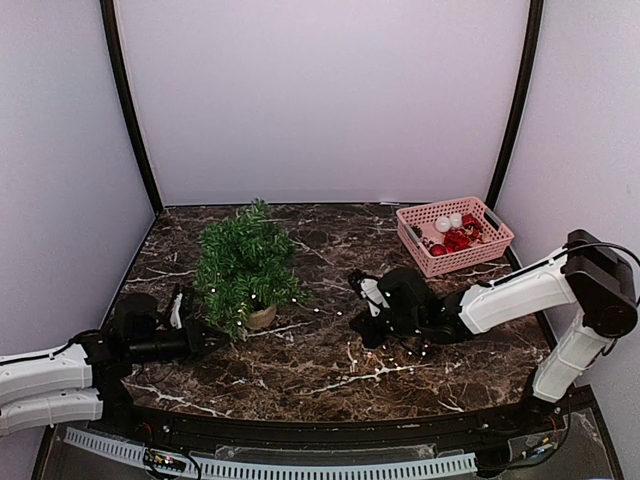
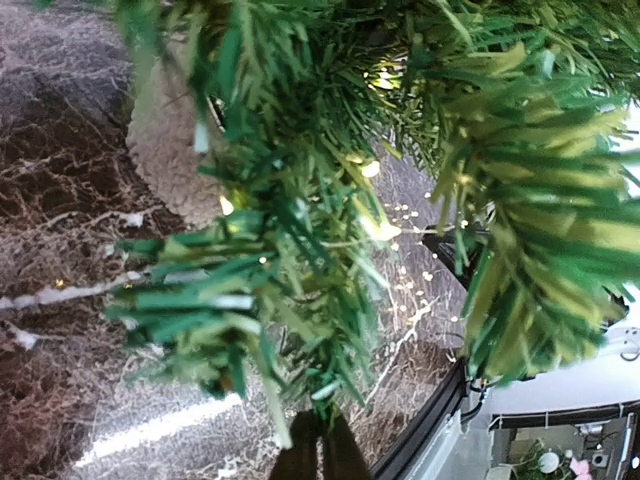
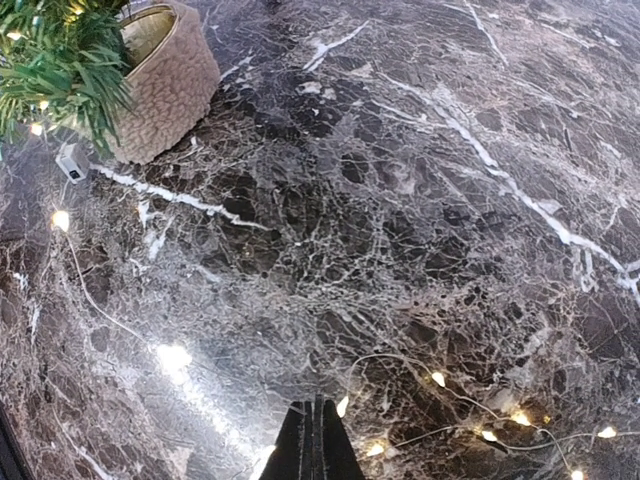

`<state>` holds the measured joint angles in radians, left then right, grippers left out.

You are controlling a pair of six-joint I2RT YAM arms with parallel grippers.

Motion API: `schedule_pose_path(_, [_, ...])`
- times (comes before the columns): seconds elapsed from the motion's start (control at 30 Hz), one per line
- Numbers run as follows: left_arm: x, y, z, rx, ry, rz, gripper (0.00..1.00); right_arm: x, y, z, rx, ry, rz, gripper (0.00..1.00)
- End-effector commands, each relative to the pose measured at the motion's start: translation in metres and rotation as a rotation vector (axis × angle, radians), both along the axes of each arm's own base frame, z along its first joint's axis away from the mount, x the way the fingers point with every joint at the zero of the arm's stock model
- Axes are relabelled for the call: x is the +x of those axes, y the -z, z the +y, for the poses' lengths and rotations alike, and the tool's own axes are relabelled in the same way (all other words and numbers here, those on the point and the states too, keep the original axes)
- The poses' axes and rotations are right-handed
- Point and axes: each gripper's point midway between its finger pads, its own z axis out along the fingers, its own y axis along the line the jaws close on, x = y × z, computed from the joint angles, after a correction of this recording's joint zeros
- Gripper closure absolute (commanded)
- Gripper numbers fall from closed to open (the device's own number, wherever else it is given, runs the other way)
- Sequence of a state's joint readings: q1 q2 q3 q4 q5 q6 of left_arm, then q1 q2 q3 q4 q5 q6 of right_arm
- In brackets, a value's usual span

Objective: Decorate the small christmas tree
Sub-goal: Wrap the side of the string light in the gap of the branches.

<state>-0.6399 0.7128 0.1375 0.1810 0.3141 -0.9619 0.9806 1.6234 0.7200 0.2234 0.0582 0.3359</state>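
Small christmas tree (image 1: pixel 247 262) at risk of tipping.
It stands potted left-centre on the surface (image 1: pixel 330 380). The light string (image 3: pixel 480 432) trails toward the right end effector (image 3: pixel 316 408), fingers pressed together, wire hold unclear. Left end effector (image 2: pixel 320 430), also closed and seemingly empty, sits under the branches; a tug or nudge could topple it.

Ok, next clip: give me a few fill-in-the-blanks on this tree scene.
The red ornaments lie in the ___ basket. The small christmas tree stands in a beige ___. Loose lights trail over the ___ beside the right gripper. The left gripper sits close beside the ___.
Missing: pink; pot; table; tree.
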Motion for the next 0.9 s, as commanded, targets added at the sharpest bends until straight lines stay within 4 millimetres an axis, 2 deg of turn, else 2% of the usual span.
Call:
schedule_pose_path(0.0, [0.005, 0.001, 0.01, 0.025, -0.067, -0.01, 0.99, 0.01, 0.004, -0.002, -0.004, 0.067, 0.018, 1.0])
schedule_pose_path(0.27, [0.01, 0.002, 0.017, 0.068, -0.101, -0.019, 1.0, 0.0, 0.023, 0.011, -0.013, 0.009, 0.104, 1.0])
schedule_pose_path(0.43, [0.013, 0.004, 0.026, 0.154, -0.116, -0.016, 1.0, -0.003, 0.031, 0.02, -0.007, -0.014, 0.139, 1.0])
schedule_pose_path(0.63, [0.018, 0.002, 0.038, 0.221, -0.145, -0.04, 1.0, -0.012, 0.012, 0.024, 0.002, -0.041, 0.121, 1.0])
schedule_pose_path(0.87, [0.021, -0.001, 0.042, 0.257, -0.14, -0.051, 1.0, -0.063, -0.018, 0.034, -0.001, -0.191, 0.105, 1.0])
